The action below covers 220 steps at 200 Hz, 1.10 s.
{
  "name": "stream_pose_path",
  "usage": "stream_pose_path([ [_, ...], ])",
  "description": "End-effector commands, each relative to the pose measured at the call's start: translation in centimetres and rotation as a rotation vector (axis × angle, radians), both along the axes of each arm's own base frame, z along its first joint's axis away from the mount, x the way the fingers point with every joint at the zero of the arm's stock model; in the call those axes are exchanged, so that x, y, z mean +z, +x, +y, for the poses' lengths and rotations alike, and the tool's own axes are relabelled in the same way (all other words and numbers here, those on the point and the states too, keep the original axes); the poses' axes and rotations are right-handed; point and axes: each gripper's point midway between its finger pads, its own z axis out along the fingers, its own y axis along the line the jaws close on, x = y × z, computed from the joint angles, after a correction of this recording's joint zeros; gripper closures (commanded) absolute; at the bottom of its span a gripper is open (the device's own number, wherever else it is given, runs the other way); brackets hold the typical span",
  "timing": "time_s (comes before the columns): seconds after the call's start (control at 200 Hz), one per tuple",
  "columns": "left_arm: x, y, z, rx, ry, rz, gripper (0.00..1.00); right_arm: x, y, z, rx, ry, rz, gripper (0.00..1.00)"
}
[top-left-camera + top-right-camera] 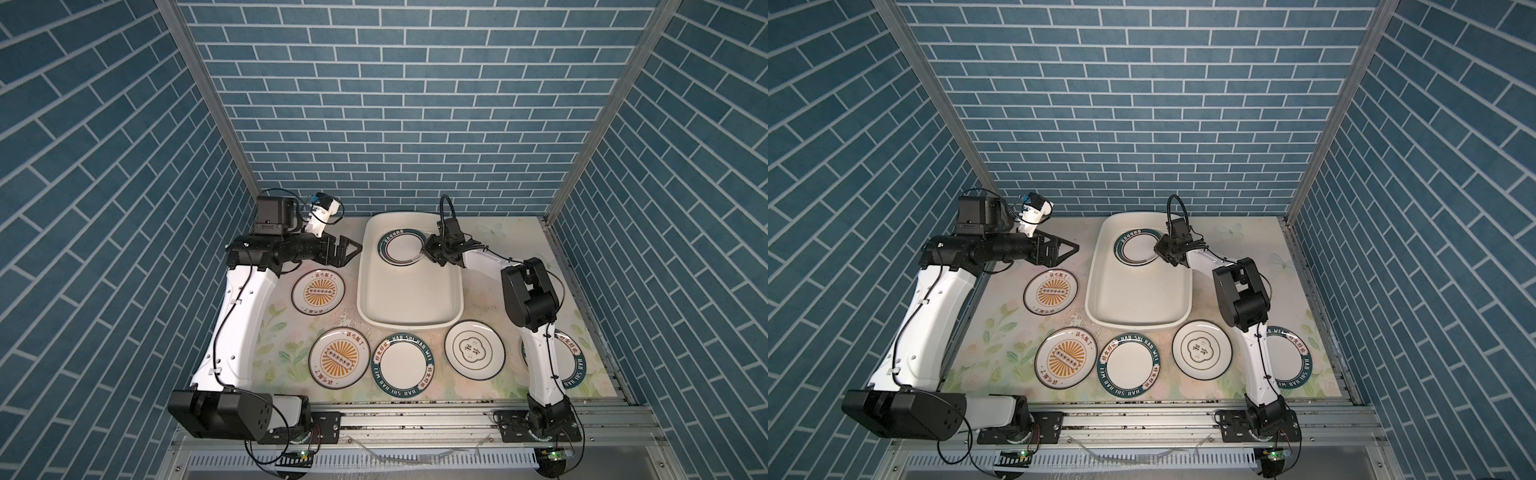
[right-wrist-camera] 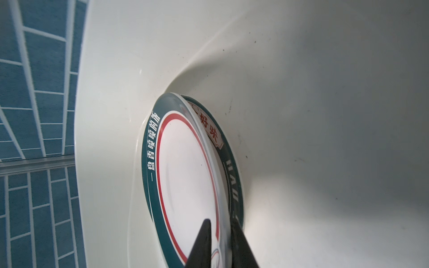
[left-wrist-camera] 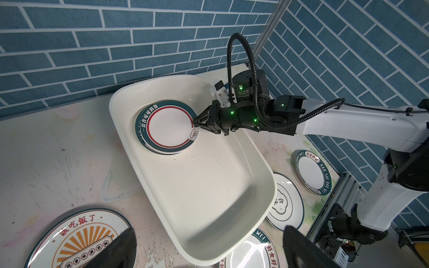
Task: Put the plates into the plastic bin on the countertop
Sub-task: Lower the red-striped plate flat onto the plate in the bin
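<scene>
The left fingers point(image 3: 120, 250) stand wide apart and hold nothing. They are held above the table point(image 1: 291, 328), just beside the left wall of the plastic bin point(image 1: 409, 291). On the table in front of them lie two plates with orange centres: the far sunburst plate point(image 1: 319, 292) near the bin's left wall, and the near sunburst plate point(image 1: 339, 358) toward the front rail.

The bin sits at the middle back of the table. At its far end a red-ringed plate point(image 1: 402, 252) with a dark green rim lies on top of a lettered plate point(image 2: 216, 134), a little off-centre. The right fingers point(image 2: 202, 243) reach in from the right and straddle the red-ringed plate's rim, one on each side with a narrow gap. Whether they pinch it cannot be told.

Before the bin the front green-rimmed plate point(image 1: 402, 365) lies flat, with the quatrefoil plate point(image 1: 474, 349) just to its right. The rightmost green-rimmed plate point(image 1: 567, 361) is partly hidden behind the right arm.
</scene>
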Motion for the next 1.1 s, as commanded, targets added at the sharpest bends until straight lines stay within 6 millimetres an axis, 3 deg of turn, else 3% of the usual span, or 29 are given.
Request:
stream_pose_path([
  [0.0,0.2,-0.2,0.1,0.002,-0.014,-0.008,0.00,-1.1,-0.5,0.1,-0.008,0.000,0.033,0.82],
  [1.095,0.2,-0.1,0.4,0.018,-0.031,-0.008,0.01,-2.0,-1.4,-0.2,0.004,-0.025,0.088,0.74],
])
